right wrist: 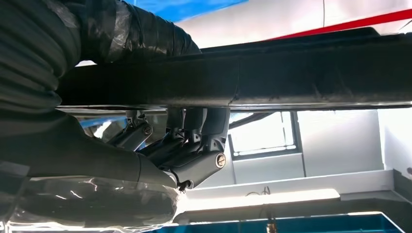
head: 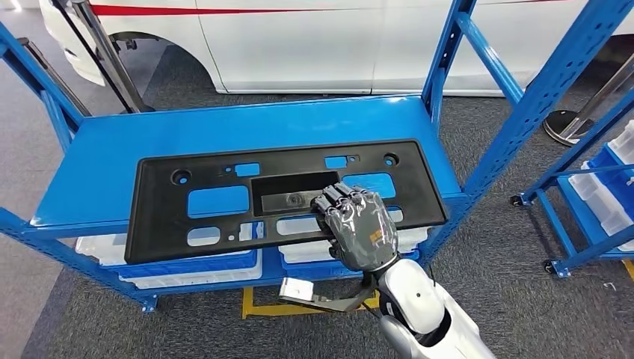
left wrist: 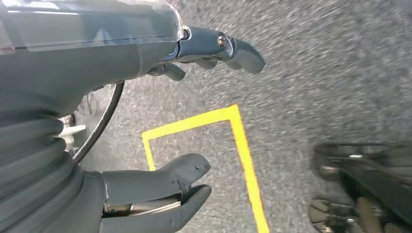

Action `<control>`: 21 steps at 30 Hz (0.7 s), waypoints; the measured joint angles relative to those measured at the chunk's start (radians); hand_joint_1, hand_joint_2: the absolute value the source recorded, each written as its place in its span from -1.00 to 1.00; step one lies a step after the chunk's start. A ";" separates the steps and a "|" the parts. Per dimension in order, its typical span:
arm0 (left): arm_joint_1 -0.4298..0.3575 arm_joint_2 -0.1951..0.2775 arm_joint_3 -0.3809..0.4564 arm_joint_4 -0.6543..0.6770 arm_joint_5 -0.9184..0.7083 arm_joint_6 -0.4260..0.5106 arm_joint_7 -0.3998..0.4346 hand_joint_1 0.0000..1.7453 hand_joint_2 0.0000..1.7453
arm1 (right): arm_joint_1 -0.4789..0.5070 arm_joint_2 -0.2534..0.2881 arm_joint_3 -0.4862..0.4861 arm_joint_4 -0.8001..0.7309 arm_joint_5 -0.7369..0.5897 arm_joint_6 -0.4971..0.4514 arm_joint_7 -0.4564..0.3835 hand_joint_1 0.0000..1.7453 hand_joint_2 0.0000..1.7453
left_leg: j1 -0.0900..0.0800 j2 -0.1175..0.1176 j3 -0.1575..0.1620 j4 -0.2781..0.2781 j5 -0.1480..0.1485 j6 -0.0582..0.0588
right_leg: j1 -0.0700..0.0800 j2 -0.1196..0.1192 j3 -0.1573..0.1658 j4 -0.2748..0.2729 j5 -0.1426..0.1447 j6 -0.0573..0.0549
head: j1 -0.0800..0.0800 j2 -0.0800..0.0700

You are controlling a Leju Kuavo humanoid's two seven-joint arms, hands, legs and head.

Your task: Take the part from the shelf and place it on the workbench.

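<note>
The right robot hand (head: 357, 228) lies over the front edge of the black part (head: 224, 196), right of that edge's middle. Its fingers (right wrist: 194, 145) lie on top and the thumb bears from beneath: the hand is clamped on the part. The part is held in the air above the blue shelf (head: 105, 161), its front edge reaching past the shelf's front edge. The left robot hand (left wrist: 160, 121) hangs over the floor, fingers apart, holding nothing.

Step in hand, as judged: carrying. The next move calls for a level carry clear of the shelf uprights; a one-sided grip may let the long part tilt.

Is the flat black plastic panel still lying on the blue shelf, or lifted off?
Lifted off the shelf. The flat black plastic panel is held above the blue shelf by its near edge, where the right hand grips it.
</note>
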 joint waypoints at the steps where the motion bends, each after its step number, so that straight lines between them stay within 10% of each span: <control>1: 0.000 0.000 0.000 0.000 0.000 0.000 0.000 -1.00 1.00 | 0.002 -0.005 -0.004 -0.007 -0.007 0.004 -0.001 1.00 1.00 | 0.005 0.000 0.000 0.047 -0.014 -0.007 | -0.001 -0.001 -0.017 0.002 0.012 0.002 | 0.000 0.000; 3: -0.001 0.001 0.000 0.000 0.000 0.000 -0.001 -1.00 1.00 | 0.004 -0.015 -0.012 -0.017 -0.017 0.014 -0.004 1.00 1.00 | 0.015 0.001 0.036 0.064 0.024 -0.020 | -0.005 -0.003 -0.055 0.013 0.033 0.010 | 0.000 0.000; 5: -0.003 0.001 0.000 0.000 0.001 0.000 0.000 -1.00 1.00 | 0.004 -0.021 -0.018 -0.028 -0.024 0.024 -0.006 1.00 1.00 | 0.022 0.000 0.130 -0.041 0.062 -0.029 | -0.011 -0.003 -0.091 0.031 0.050 0.023 | -0.001 0.000; 8: -0.007 0.001 0.001 0.000 0.006 -0.003 0.002 -1.00 1.00 | -0.001 -0.023 -0.026 -0.041 -0.031 0.036 -0.008 1.00 1.00 | 0.016 -0.005 0.229 -0.196 0.027 -0.014 | -0.012 -0.002 -0.118 0.049 0.072 0.046 | 0.000 0.000; 11: -0.009 0.001 0.007 0.000 0.012 -0.008 0.004 -1.00 1.00 | -0.015 -0.015 -0.028 -0.037 -0.034 0.049 -0.007 1.00 1.00 | 0.014 -0.001 0.210 -0.205 0.049 0.018 | -0.015 0.000 -0.127 0.048 0.083 0.066 | 0.002 0.000; 15: -0.013 0.000 0.011 0.000 0.012 -0.011 0.008 -1.00 1.00 | -0.039 0.005 -0.027 -0.019 -0.034 0.060 -0.001 1.00 1.00 | 0.012 0.007 0.151 -0.209 0.106 0.047 | -0.016 0.006 -0.177 0.227 -0.098 0.075 | 0.004 0.000; 17: -0.013 0.000 0.013 0.000 0.012 -0.011 0.011 -1.00 1.00 | -0.043 0.010 -0.027 -0.011 -0.034 0.061 0.002 1.00 1.00 | 0.008 0.008 0.115 -0.205 0.131 0.048 | -0.016 0.007 -0.175 0.323 -0.121 0.076 | 0.004 0.000; 19: -0.013 0.000 0.015 0.000 0.011 -0.011 0.012 -1.00 1.00 | -0.046 0.014 -0.027 -0.004 -0.034 0.062 0.002 1.00 1.00 | 0.006 0.008 0.081 -0.198 0.153 0.044 | -0.015 0.008 -0.116 0.297 -0.074 0.072 | 0.004 0.000; 21: -0.014 -0.001 0.017 0.000 0.011 -0.012 0.012 -1.00 1.00 | -0.051 0.020 -0.027 0.000 -0.034 0.062 0.003 1.00 1.00 | 0.005 0.007 0.055 -0.188 0.170 0.036 | -0.011 0.008 -0.006 0.162 -0.062 0.062 | 0.004 0.000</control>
